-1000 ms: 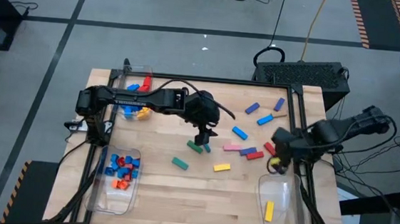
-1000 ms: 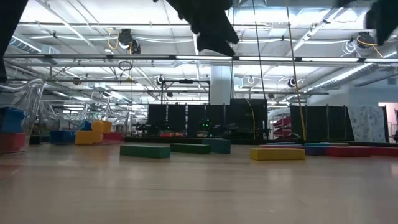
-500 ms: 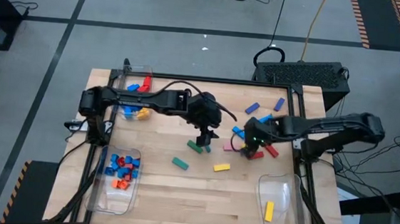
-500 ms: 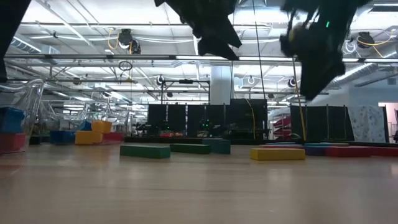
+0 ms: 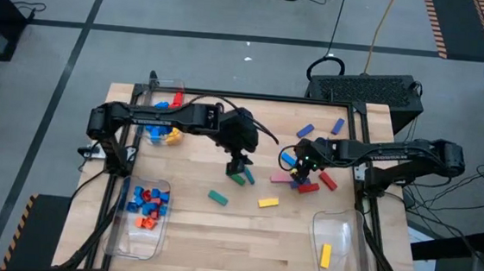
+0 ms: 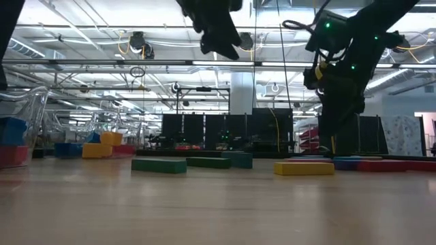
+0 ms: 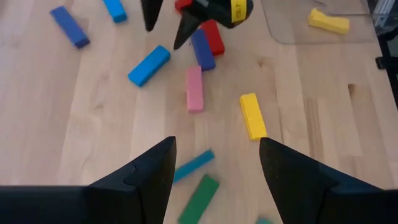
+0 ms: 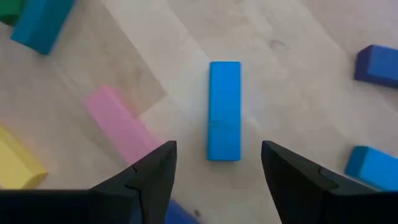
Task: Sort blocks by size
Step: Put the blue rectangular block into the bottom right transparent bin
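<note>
Loose blocks lie flat on the wooden table: a blue bar (image 8: 224, 111), a pink bar (image 8: 121, 127), a yellow bar (image 5: 268, 202), green bars (image 5: 218, 198) and red ones (image 5: 307, 188). My right gripper (image 8: 217, 149) is open and hangs low over the blue bar (image 5: 289, 159). Its fingers stand either side of the bar's near end, along its length, without touching. My left gripper (image 7: 214, 146) is open and empty. It hovers above a green bar (image 7: 200, 199) and a teal bar (image 7: 194, 165) near the table's middle (image 5: 238, 165).
A clear bin (image 5: 142, 218) at the near left holds small blue, red and orange blocks. Another bin (image 5: 161, 116) stands at the far left. A third bin (image 5: 337, 243) at the near right holds a yellow block (image 5: 326, 255). More blue blocks (image 5: 305, 130) lie at the far right.
My right gripper has swung from the table's right edge, above the near-right bin, toward the table's middle. It has come down and now hangs over the blue bar. The blocks have stayed where they were.
</note>
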Robot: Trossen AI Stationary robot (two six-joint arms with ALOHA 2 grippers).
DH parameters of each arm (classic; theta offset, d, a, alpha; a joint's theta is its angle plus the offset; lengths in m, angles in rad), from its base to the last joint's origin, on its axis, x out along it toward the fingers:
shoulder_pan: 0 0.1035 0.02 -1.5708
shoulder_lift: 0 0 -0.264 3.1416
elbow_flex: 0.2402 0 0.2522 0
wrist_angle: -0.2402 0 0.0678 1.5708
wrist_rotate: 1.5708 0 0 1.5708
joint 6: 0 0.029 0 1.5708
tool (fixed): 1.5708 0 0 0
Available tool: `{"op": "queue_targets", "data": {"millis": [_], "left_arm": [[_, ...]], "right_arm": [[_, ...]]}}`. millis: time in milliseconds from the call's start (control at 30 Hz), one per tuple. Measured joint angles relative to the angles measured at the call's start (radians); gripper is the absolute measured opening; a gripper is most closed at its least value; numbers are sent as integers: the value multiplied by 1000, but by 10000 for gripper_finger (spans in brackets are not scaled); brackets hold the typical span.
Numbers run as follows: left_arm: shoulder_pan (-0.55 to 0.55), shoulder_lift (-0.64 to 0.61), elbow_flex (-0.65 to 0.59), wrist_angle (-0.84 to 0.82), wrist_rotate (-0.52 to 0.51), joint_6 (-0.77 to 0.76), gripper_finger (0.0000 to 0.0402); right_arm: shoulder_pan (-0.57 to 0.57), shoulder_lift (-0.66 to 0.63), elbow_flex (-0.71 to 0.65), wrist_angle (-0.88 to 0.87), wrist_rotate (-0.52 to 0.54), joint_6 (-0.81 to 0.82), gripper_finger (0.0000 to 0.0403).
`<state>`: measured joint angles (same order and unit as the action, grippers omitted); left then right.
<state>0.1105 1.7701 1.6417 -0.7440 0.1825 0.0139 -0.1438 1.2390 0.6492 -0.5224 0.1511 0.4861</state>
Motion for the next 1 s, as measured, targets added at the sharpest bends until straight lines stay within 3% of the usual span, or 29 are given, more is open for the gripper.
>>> {"op": "queue_targets", "data": {"millis": [233, 533, 667, 867, 1000], "left_arm": [[39, -64, -45, 19, -2, -8, 230], [45, -149, -168, 21, -8, -61, 230], [45, -202, -250, 48, -16, -88, 230], [45, -264, -360, 92, -19, -112, 230], [28, -266, -413, 91, -14, -73, 230]], "right_arm": [[-64, 93, -2, 54, -47, -91, 222], [-100, 265, 1, 127, -69, -55, 218], [-98, 282, 2, 103, -67, -53, 179], [-93, 237, 1, 75, -117, -18, 73], [-81, 160, 3, 20, -219, 41, 73]]}}
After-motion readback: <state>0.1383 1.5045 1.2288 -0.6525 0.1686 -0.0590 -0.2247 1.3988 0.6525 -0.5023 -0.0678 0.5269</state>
